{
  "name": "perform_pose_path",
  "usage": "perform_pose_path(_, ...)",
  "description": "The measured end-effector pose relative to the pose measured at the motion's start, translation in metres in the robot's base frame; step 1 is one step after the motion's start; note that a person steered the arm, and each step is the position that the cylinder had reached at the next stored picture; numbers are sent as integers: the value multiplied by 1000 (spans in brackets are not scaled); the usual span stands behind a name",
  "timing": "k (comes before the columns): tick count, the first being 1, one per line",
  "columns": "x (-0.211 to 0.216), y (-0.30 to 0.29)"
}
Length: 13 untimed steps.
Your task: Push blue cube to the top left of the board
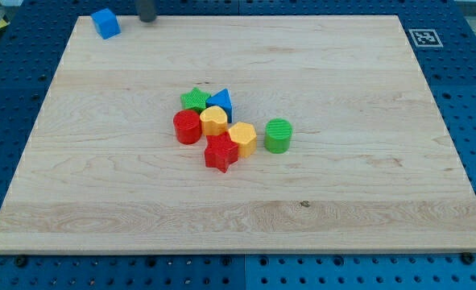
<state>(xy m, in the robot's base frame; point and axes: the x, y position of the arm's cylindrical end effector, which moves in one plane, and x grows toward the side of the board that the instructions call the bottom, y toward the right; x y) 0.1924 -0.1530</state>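
Note:
The blue cube (105,22) sits at the board's top left corner, close to the top edge. My tip (147,18) stands at the view's top, just right of the blue cube, with a small gap between them. The rod above it runs out of the view's top. The wooden board (342,201) fills most of the view.
A cluster lies near the board's middle: a green star (194,99), a blue triangle (221,102), a red cylinder (187,126), a yellow block (213,121), a second yellow block (242,138), a red star (221,152) and a green cylinder (278,134). A marker tag (425,37) sits off the board's top right corner.

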Motion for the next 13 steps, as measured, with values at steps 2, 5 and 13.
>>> perform_pose_path(2, 12, 61)
perform_pose_path(5, 74, 137)
perform_pose_path(13, 126, 157)
